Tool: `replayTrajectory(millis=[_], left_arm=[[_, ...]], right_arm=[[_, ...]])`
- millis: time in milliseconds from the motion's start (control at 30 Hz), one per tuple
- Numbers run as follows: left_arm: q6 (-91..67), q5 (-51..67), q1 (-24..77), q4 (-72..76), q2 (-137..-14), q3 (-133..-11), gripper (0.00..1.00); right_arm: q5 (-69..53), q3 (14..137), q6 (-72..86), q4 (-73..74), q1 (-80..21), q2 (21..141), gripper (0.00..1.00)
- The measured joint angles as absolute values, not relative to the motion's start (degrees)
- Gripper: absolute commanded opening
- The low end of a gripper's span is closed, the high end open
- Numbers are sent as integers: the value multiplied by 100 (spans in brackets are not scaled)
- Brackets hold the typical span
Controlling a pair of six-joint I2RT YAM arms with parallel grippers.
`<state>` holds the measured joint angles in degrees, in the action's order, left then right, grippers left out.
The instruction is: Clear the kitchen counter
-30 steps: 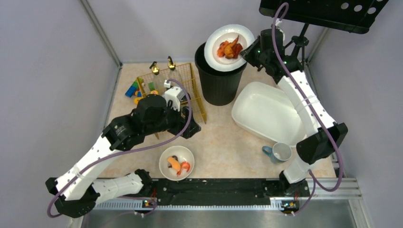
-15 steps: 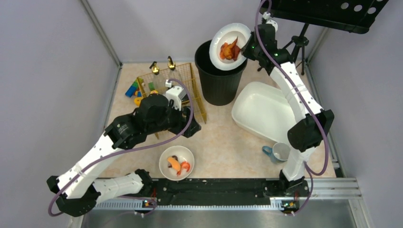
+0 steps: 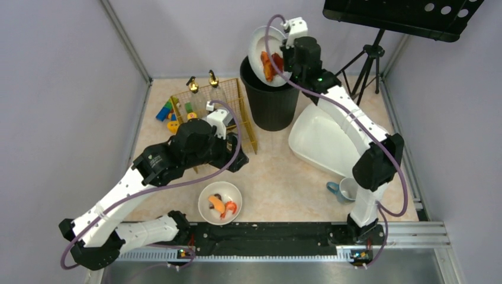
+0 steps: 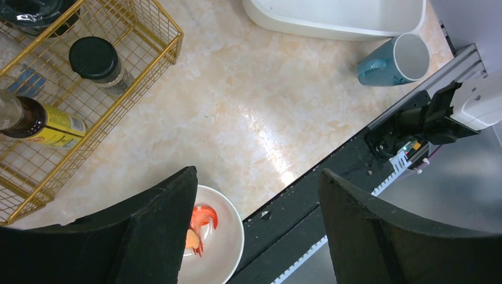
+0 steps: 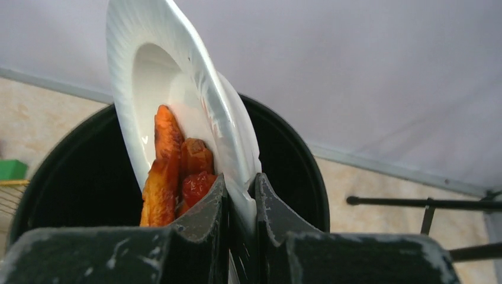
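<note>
My right gripper (image 5: 240, 192) is shut on the rim of a white plate (image 5: 177, 112), held nearly on edge over the black bin (image 3: 269, 100). Orange-red food scraps (image 5: 171, 160) cling to the plate's lower face above the bin's mouth (image 5: 83, 177). In the top view the plate (image 3: 260, 47) stands tilted above the bin. My left gripper (image 4: 257, 231) is open and empty above the beige marbled kitchen counter (image 3: 278, 177), over a white bowl (image 4: 219, 248) with orange and red scraps (image 4: 198, 228). That bowl (image 3: 219, 202) sits near the front rail.
A yellow wire rack (image 3: 222, 109) holds jars and bottles (image 4: 97, 59) at the left. A white tub (image 3: 331, 139) lies at the right, with a blue mug (image 3: 346, 190) in front of it. Coloured toy blocks (image 3: 166, 111) lie beside the rack. A tripod (image 3: 370, 56) stands behind.
My right gripper has swung left and rolled the plate from nearly flat to nearly on edge over the bin. The scraps have slid to the plate's lower side. The left arm has hardly moved.
</note>
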<state>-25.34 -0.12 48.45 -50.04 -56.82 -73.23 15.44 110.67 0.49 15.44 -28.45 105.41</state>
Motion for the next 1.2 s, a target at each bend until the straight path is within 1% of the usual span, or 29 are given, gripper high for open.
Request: replayTrajectory(millis=[300, 500, 700, 867, 1067, 1200], left_arm=[[-2534, -119, 4842, -5087, -5546, -7157, 79], [-2536, -121, 4842, -5111, -5522, -7131, 79], [-2536, -115, 4842, -5107, -5527, -7089, 79], [-2539, -115, 4842, -5103, -5529, -7085, 79], [-2541, -110, 4840, -5098, -5529, -7022, 79], [-2541, -95, 4842, -5098, -5529, -6989, 79]], right_arm=[[2477, 9765, -2674, -379, -3682, 10541, 0], [2827, 9183, -3629, -1581, -3809, 10514, 0], [3037, 8672, -4150, -2449, -3809, 10331, 0], [3148, 8554, -4233, -2882, -3817, 10036, 0], [3474, 8536, -3924, -3129, -3822, 9279, 0], [3815, 8545, -3553, -2919, -3824, 8661, 0]])
